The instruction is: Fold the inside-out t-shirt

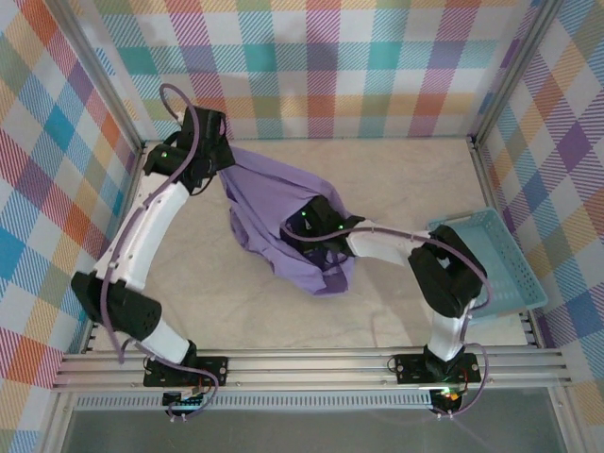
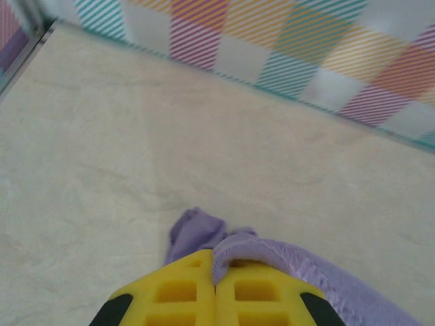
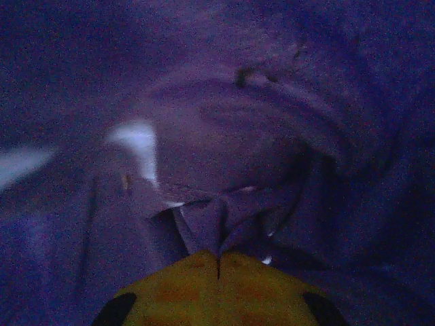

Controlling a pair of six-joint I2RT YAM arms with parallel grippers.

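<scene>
The lavender inside-out t-shirt (image 1: pixel 274 203) hangs bunched between both arms over the middle of the table. My left gripper (image 1: pixel 219 162) holds it up at the back left; in the left wrist view the yellow fingers (image 2: pixel 177 292) are shut on a hemmed edge of the t-shirt (image 2: pixel 272 248). My right gripper (image 1: pixel 304 219) is buried inside the cloth. In the right wrist view its jaws (image 3: pixel 217 257) are pressed together on a pinched fold of the t-shirt (image 3: pixel 224 217), with dark purple fabric all around.
A light blue plastic basket (image 1: pixel 514 274) stands at the table's right edge beside the right arm. Checked walls close the back and sides. Bare cream tabletop (image 1: pixel 245 307) lies in front of the shirt.
</scene>
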